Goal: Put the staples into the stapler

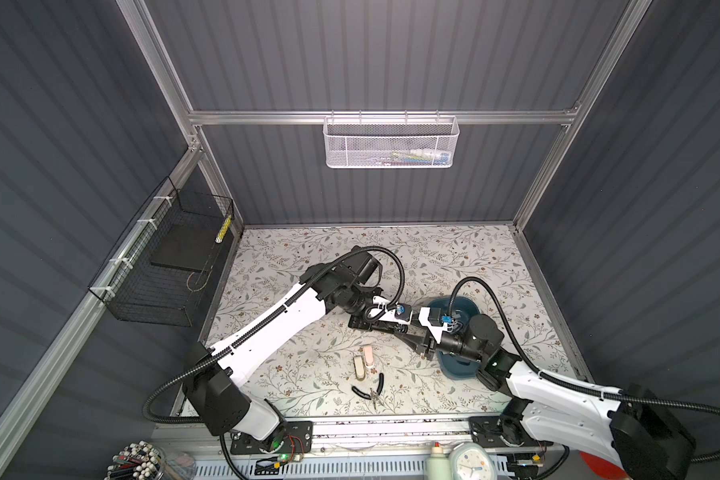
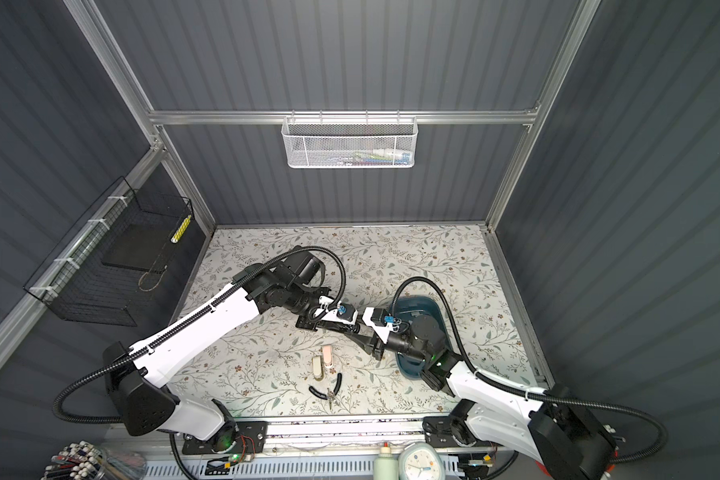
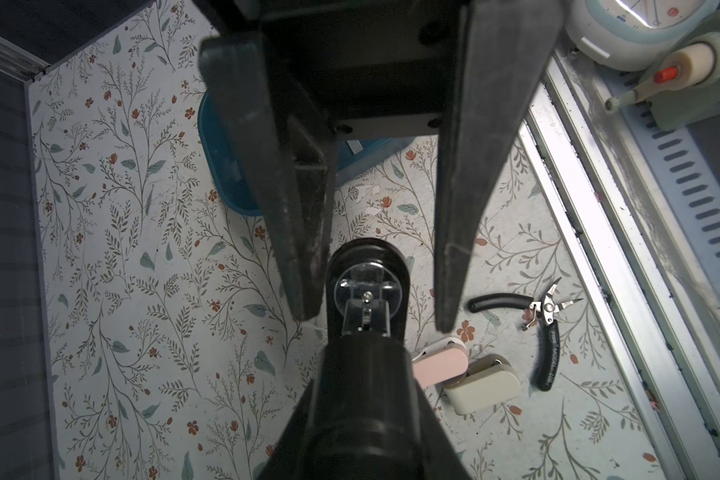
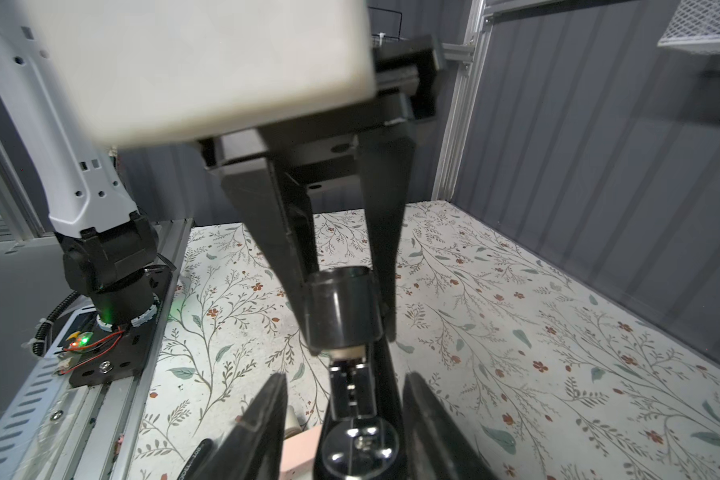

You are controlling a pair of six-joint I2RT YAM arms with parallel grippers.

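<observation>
The black stapler (image 1: 358, 323) is held up above mid-table in both top views (image 2: 306, 323), between the two grippers, which face each other. My left gripper (image 1: 395, 328) is shut on its raised top cover (image 3: 362, 399); the right wrist view shows those fingers (image 4: 292, 257) clamping the cover (image 4: 341, 307). The open magazine rail (image 4: 350, 390) and the round anvil plate (image 3: 366, 282) are exposed. My right gripper (image 4: 346, 378) straddles the stapler's front end, with a gap on each side. I cannot make out the staples; the right arm covers most of the teal tray (image 1: 468, 305).
A pink case (image 1: 367, 354) and a cream one (image 1: 359, 368) lie near the front, with black-handled pliers (image 1: 371, 388) beside them. A black wire basket (image 1: 171, 266) hangs on the left wall and a white mesh basket (image 1: 391, 143) on the back. A clock (image 1: 470, 461) stands at the front rail.
</observation>
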